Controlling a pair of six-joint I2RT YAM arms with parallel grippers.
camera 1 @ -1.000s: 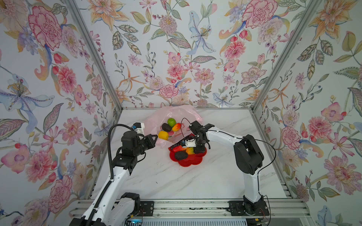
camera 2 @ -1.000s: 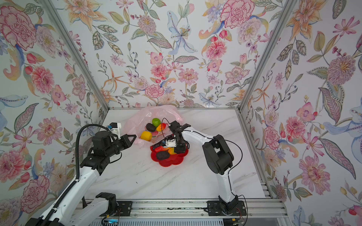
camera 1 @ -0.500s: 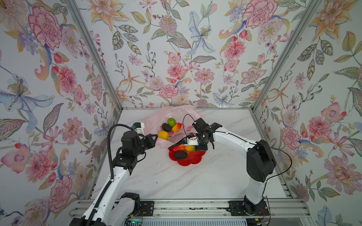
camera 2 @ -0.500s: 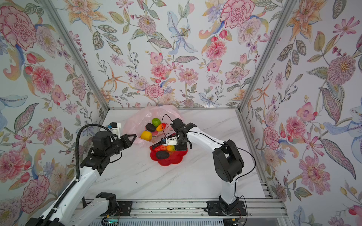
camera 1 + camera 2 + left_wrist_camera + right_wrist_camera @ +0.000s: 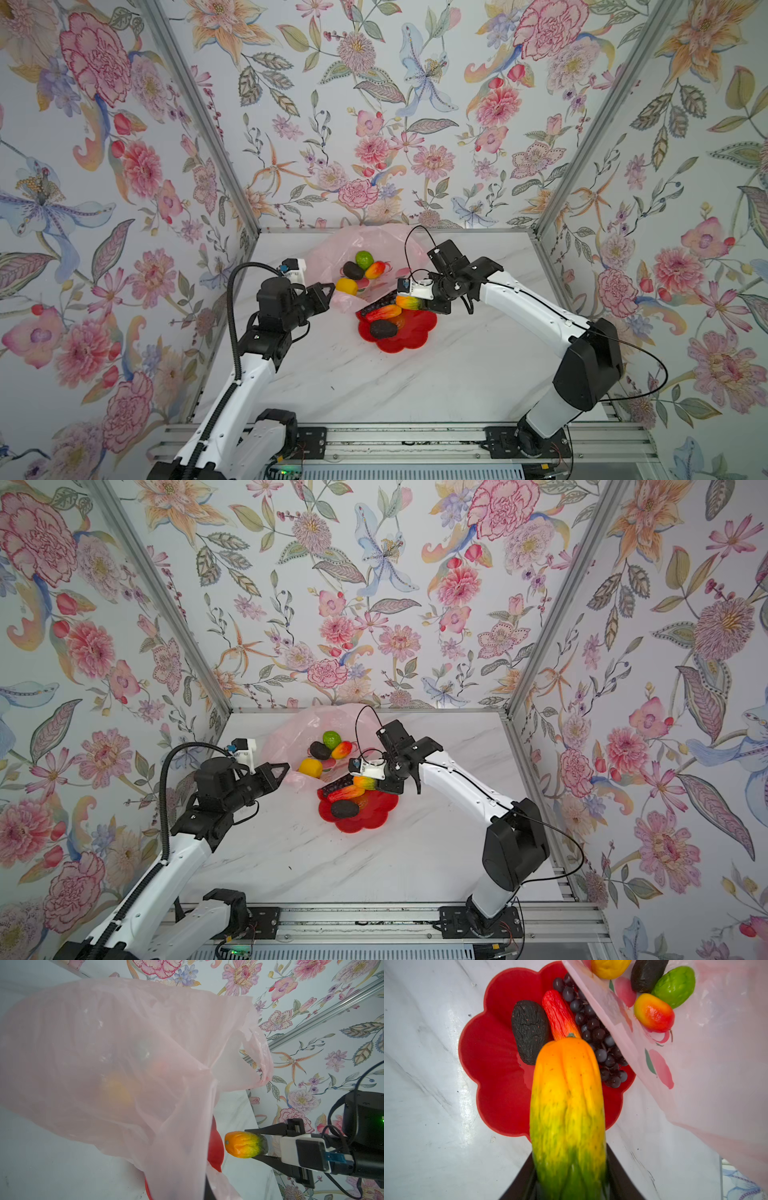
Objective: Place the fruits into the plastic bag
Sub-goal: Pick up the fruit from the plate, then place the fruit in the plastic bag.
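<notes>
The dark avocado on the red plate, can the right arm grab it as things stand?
Probably not yet. The right gripper is shut on the green-orange fruit, so its jaws are full. The avocado itself lies uncovered on the red plate, so the way looks free once the gripper lets go.

You see eight fruits: two avocados (far avocado [image 5: 353, 270], near avocado [image 5: 383, 328]), one green ball [image 5: 364, 259], one mango [image 5: 375, 269], one lemon [image 5: 346, 286], one grape bunch [image 5: 593, 1028], one red long piece [image 5: 383, 312] and one green-orange long piece [image 5: 409, 302]. There is also one plastic bag [image 5: 365, 241], one red plate [image 5: 411, 332] and two arms, left arm [image 5: 245, 382] and right arm [image 5: 536, 313].
</notes>
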